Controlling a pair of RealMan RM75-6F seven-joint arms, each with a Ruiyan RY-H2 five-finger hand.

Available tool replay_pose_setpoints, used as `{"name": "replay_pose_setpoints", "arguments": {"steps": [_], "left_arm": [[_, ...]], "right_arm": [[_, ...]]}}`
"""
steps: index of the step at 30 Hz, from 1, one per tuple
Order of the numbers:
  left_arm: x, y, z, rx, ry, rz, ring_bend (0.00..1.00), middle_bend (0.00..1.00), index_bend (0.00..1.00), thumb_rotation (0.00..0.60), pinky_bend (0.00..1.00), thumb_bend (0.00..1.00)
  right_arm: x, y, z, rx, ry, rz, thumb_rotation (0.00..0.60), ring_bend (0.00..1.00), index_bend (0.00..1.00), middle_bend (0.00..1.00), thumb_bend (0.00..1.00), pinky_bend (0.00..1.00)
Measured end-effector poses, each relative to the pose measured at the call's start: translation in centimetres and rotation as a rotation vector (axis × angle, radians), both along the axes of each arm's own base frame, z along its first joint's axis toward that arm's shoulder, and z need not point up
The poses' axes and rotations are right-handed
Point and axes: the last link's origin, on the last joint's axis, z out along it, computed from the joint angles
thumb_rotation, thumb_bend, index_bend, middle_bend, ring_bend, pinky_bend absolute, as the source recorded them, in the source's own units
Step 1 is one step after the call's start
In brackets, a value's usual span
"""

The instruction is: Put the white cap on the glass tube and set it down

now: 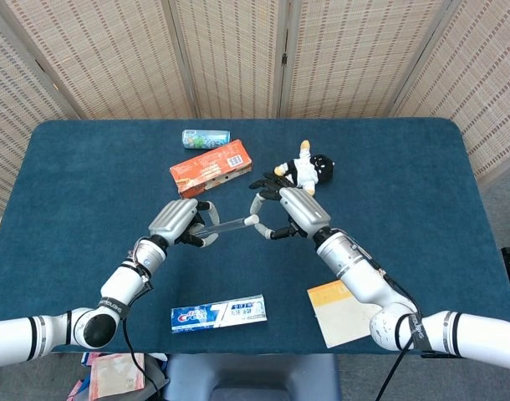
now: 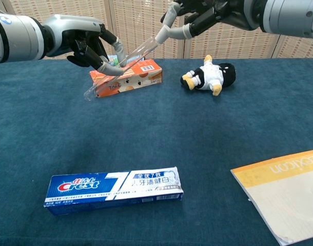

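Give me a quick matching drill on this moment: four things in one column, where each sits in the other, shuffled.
Things:
1. glass tube
2. white cap
3. Crest toothpaste box
4. penguin plush toy

Places:
A. lying on the table's near edge
B. held in the left hand, off the table
C. lying on the table behind the right hand
D. at the right hand's fingertips, at the tube's open end

Pairs: 1-B, 2-D, 3-A, 4-C

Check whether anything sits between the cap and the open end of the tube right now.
Nothing visible does. The right robot hand holds the white cap right at the open end of the glass tube, which the left robot hand holds up off the table.
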Motion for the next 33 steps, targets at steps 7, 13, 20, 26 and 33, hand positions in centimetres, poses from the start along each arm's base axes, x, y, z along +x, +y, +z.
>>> {"name": "replay_pose_setpoints", "arguments": {"steps": [7,13,20,26,33], "left_arm": [[0.0,0.0,-0.2,-0.005,0.008,-0.001,1.0,1.0,0.67,0.6,1.0,0.36],[0.1,0.0,-0.2,-0.006,0.008,-0.002,1.0,1.0,0.67,0.6,1.0,0.36],[0.2,-0.1,-0.3,-0.008,0.003,-0.003,1.0,1.0,0.67,0.6,1.0,0.36],[0.4,-0.1,-0.3,-0.011,0.002,-0.008,1.0,1.0,0.68,0.6,1.0,0.36],[0.4,-0.1,-0.4,-0.013,0.007,-0.008,1.0,1.0,0.68,0.6,1.0,0.36]], "right_arm": [[0.3,-0.1,-0.4,0.01,-0.004,0.003,0.6,0.0,0.74,0.18,0.62,0.0],[0.5,-0.2,-0.7,0.014,-0.003,0.003,0.6,0.0,0.74,0.18,0.62,0.0],[0.7,-0.3,-1.1,0.018,0.005,0.003,0.6,0.0,0.74,0.18,0.62,0.0],[0.9,-0.3,-1.6,0.025,0.008,0.004,0.6,0.0,0.74,0.18,0.62,0.0],[1.0,-0.5,-2.0,0.025,0.01,0.002,0.6,0.0,0.74,0.18,0.62,0.0]]}}
